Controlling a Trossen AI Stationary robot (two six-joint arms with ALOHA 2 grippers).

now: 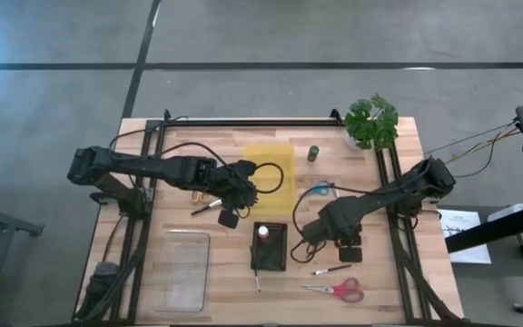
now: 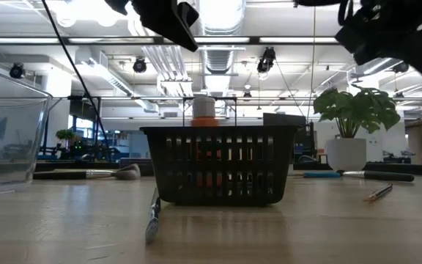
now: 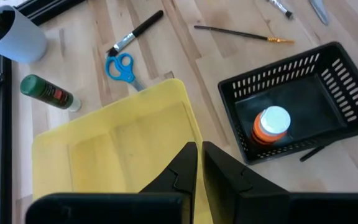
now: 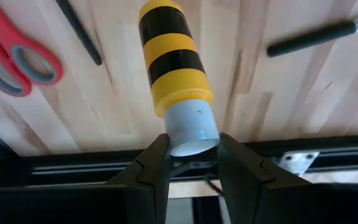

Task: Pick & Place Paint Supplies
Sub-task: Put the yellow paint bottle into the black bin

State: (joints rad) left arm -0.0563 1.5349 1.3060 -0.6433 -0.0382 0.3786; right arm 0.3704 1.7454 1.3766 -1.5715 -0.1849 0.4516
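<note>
From above, the left gripper [image 1: 235,193] hangs beside the yellow plastic tray [image 1: 271,165]. Its wrist view shows fingers pinched together, empty, near the black slotted basket [image 3: 303,99] holding a white-capped orange paint bottle [image 3: 270,124]. The right gripper [image 4: 192,155] clasps a yellow-and-black striped bottle [image 4: 173,59]

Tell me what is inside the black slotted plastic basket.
Inside the black slotted plastic basket stands one small paint bottle with an orange body and white top. The rest of the floor looks bare in the left wrist view; the strip behind the near wall is hidden.
</note>
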